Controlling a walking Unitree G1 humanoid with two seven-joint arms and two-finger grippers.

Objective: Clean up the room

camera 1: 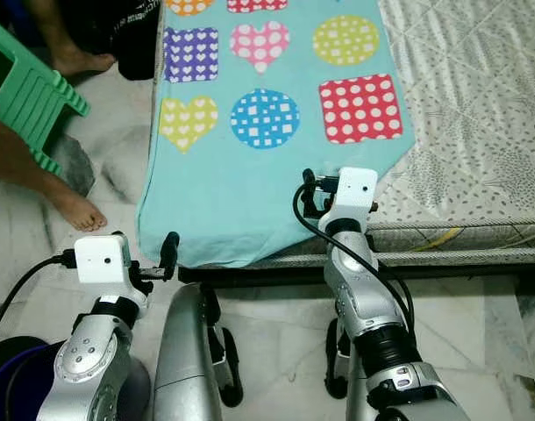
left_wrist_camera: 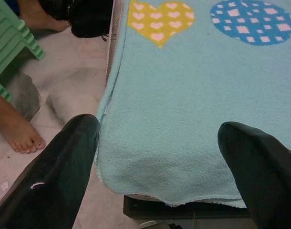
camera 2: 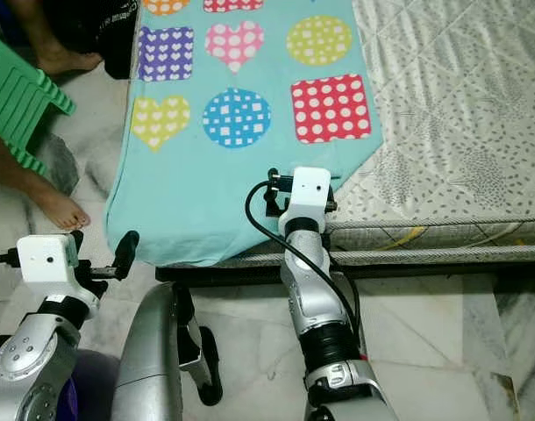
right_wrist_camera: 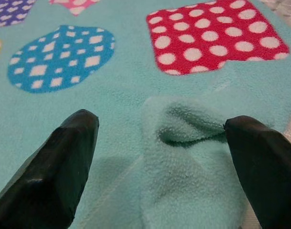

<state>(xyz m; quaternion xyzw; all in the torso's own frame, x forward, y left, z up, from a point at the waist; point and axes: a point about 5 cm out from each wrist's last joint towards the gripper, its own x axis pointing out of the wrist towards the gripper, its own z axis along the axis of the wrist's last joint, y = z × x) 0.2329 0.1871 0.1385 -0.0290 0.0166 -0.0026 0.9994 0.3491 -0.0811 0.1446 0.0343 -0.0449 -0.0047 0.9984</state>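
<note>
Turquoise fleece blanket [camera 1: 250,175], printed with dotted hearts, circles and squares, is lying spread over the left part of the mattress [camera 1: 478,132], its near edge hanging over the foot of the bed above the dark bed frame [camera 1: 355,274]. Right gripper [right_wrist_camera: 160,138] is sitting over the blanket's near right corner, jaws spread wide, fingers [right_wrist_camera: 55,167] flanking a bunched-up fold of fleece [right_wrist_camera: 183,143] just below the red dotted square [right_wrist_camera: 217,36]; fold is standing between the fingers, one fingertip looks to be touching it, nothing clamped. From the head view, the right wrist camera block [camera 1: 353,189] is hovering at the blanket's corner where it meets the grey patterned mattress. Left gripper [left_wrist_camera: 160,138] is hanging off the bed's near left corner, jaws also wide, one finger [left_wrist_camera: 64,162] over the marble floor [camera 1: 118,167] beside the blanket's left hem, the other over the fleece; not gripping anything. Yellow heart [left_wrist_camera: 160,19] and blue circle [left_wrist_camera: 253,21] are showing ahead of it. Left of the bed a green plastic stool [camera 1: 22,96] is standing on the floor, and a person's bare foot [camera 1: 74,210] is resting on the tiles close to the blanket's hanging edge, a second foot [camera 1: 79,60] farther back near the stool.
</note>
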